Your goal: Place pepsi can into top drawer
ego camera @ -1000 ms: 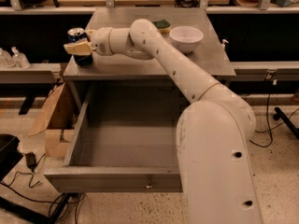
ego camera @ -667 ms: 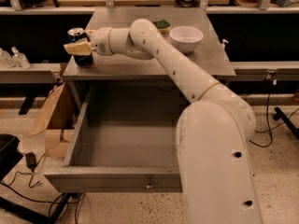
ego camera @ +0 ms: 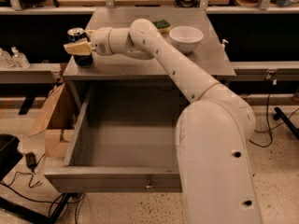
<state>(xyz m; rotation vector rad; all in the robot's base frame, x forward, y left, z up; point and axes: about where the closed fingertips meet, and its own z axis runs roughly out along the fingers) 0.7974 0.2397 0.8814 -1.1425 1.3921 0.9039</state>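
1. We see the two-finger gripper (ego camera: 77,48) at the end of the long white robot arm (ego camera: 187,73), reaching out over the near-left corner of the flat grey metal tabletop (ego camera: 140,68).
2. The claw is nearly closed, open only as wide as a can. One tan finger lies across the front of the small dark blue pepsi can with the silver top (ego camera: 85,59). We read that as a firm hold on the can.
3. The can sits inside the claw, upright, with its base at or just above the tabletop. We cannot tell which.
4. Change check: the claw, arm and can are in the same place as in the two earlier pictures, with no lift and no travel.
5. For the task, that means the grasp looks done and the carry has not started.
6. The wide grey top drawer (ego camera: 112,178) stands pulled out below the claw and nearer the camera. Its small metal knob (ego camera: 149,185) is on the front panel.
7. Next, we judge, the claw opens and lets go of the can where it is; for the task, the can still needs to come up and be brought toward the camera, clear of the table edge, then lowered into the drawer.
8. The round white bowl (ego camera: 186,38) and the green sponge (ego camera: 162,25) are well off to the wrist side of the claw, out of the path.
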